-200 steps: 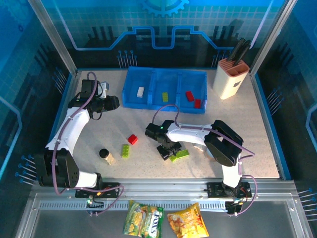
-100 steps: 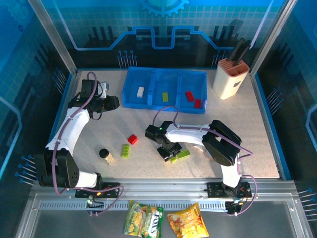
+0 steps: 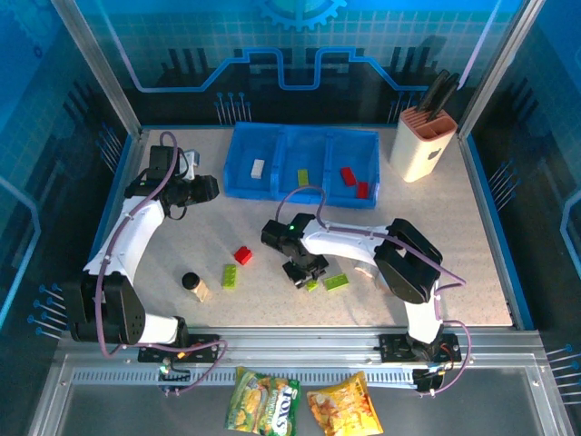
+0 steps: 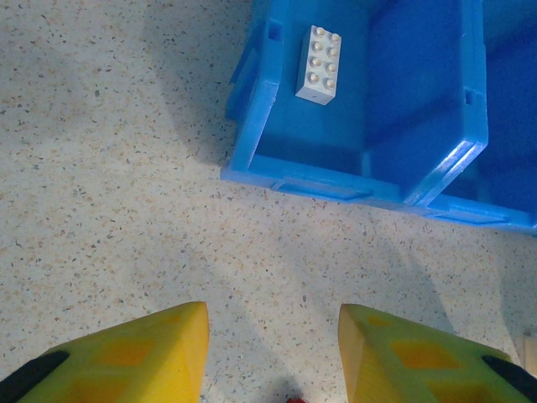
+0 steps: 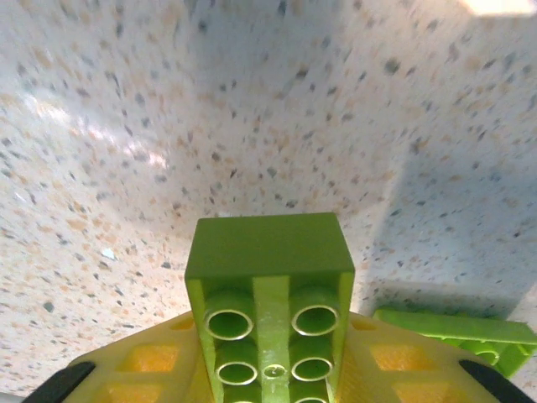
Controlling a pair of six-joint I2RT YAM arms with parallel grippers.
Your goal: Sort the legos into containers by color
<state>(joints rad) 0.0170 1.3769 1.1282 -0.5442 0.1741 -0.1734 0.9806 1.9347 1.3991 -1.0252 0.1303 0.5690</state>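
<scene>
Nearest to you, two snack bags (image 3: pixel 263 400) lie in front of the table's rail.

On the table (image 3: pixel 472 236), your right claw (image 3: pixel 307 275) points down. Its yellow fingers (image 5: pixel 134 369) squeeze a small green brick (image 5: pixel 268 277) from both sides. The right wrist view looks onto the brick's studded top, and the bottom of the picture cuts off its near end.

A flat green brick (image 3: pixel 336 282) lies on the table just beside the claw, at 3 o'clock. In the wrist view the picture's edge cuts it off at 4 o'clock.

At 9 o'clock of the right claw sit a red brick (image 3: pixel 242 255) and a loose green brick (image 3: pixel 231 275), near each other. Farther out at 9 o'clock stands a dark-capped bottle (image 3: pixel 191 281). A pale piece (image 3: pixel 201 292) sits right by it, too small for you to tell what it is.

Your left claw (image 3: pixel 207 188) hangs at 9 o'clock of the blue tray (image 3: pixel 259 193). In its wrist view the two fingers stand wide apart with bare table between them, holding nothing. A tiny red speck at the bottom edge is cut off.

The tray has three compartments. The left one holds a white brick (image 3: pixel 258 168), the middle one a sorted green brick (image 3: pixel 303 177), and the right one two red bricks (image 3: pixel 349 175).

A knife block (image 3: pixel 423 141) stands at 3 o'clock of the tray.
</scene>
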